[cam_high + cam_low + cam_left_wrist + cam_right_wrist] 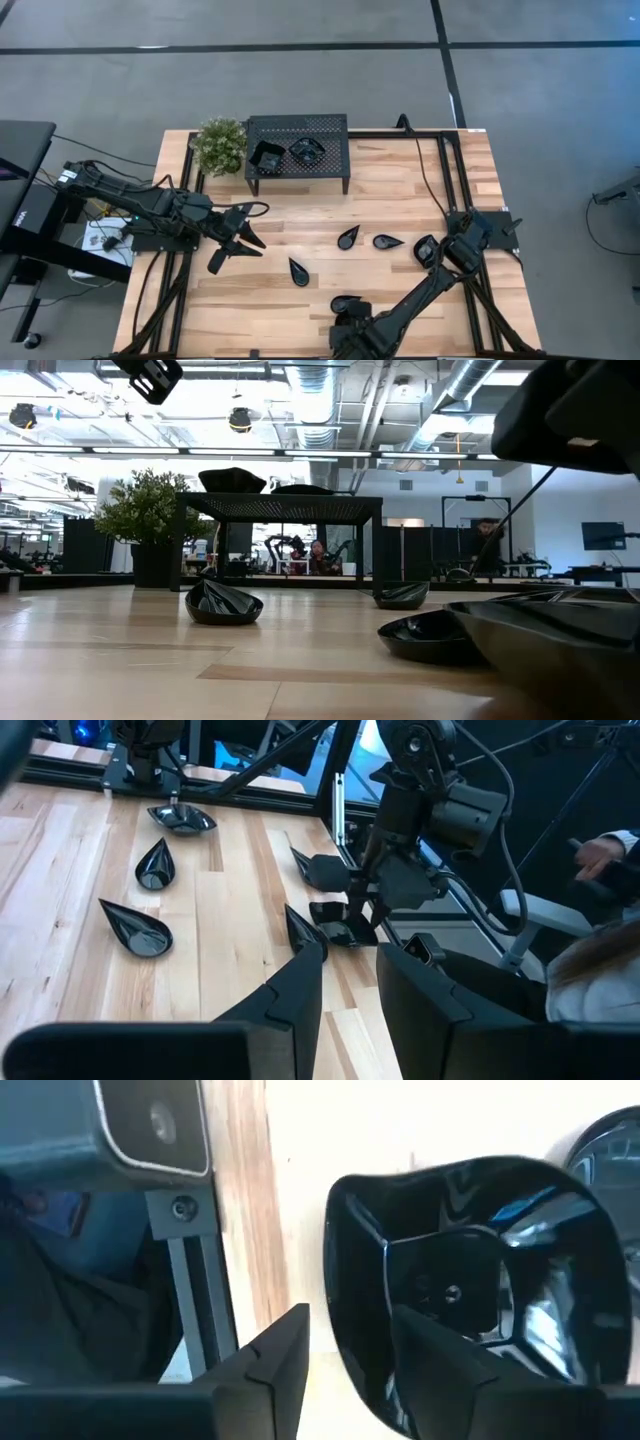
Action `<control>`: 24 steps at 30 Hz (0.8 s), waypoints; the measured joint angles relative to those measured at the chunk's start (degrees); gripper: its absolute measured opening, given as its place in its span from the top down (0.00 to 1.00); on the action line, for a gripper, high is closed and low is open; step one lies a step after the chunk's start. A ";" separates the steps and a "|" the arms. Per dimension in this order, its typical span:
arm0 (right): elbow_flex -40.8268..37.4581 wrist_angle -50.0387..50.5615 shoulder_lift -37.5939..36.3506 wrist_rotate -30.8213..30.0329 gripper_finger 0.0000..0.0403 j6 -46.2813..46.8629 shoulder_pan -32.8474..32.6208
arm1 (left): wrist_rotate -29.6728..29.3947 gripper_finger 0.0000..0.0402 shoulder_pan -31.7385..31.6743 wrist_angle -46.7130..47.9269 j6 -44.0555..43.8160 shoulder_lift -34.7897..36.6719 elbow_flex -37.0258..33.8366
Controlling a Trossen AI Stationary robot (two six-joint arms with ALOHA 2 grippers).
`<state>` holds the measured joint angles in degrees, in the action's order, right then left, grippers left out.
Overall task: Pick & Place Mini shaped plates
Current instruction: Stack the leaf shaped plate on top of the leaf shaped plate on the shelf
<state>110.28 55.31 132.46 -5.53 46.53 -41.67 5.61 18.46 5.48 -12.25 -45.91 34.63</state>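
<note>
Several glossy black mini plates lie on the wooden table: teardrop ones (348, 237) (387, 241) (298, 271) and a round one (425, 250). Two more sit on top of the black perforated stand (298, 150). My right gripper (350, 1318) is low at the table's near edge (345, 320), open, at a square plate (470, 1280). My left gripper (256, 228) hovers open over the table's left part, holding nothing. My right gripper straddles the square plate's rim (340, 1270), one finger (440, 1360) over the plate's hollow and the other (275, 1355) outside it. The plate rests flat on the table. Whether either finger touches it, I cannot tell.
A potted plant (220, 145) stands left of the stand at the far edge. Black frame rails (445, 170) run along the table's sides. In the left wrist view a person's hand (600, 850) shows beyond the table. Teardrop plates lie between the two arms.
</note>
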 joint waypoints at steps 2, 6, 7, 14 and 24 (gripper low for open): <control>0.00 0.02 0.00 -0.34 0.70 -1.14 0.05 | 0.00 0.75 -0.02 0.00 0.00 0.00 0.00; 0.00 -0.01 0.00 -0.34 0.81 -2.79 0.28 | 0.00 0.75 -0.01 0.00 0.00 0.00 -0.01; 0.00 -0.08 0.00 -0.32 0.85 -2.79 0.51 | 0.00 0.75 0.00 0.00 0.00 0.00 0.00; 0.02 -5.19 -0.40 0.80 0.97 -3.20 1.37 | 0.00 0.75 -0.01 0.00 0.00 0.00 0.00; 13.86 3.53 -1.40 -13.06 0.99 -18.85 4.43 | 0.00 0.75 -0.02 -0.24 1.45 0.00 0.00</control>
<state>124.14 58.84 131.07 -18.59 27.68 -37.24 5.61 18.44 5.23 -10.80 -45.91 34.63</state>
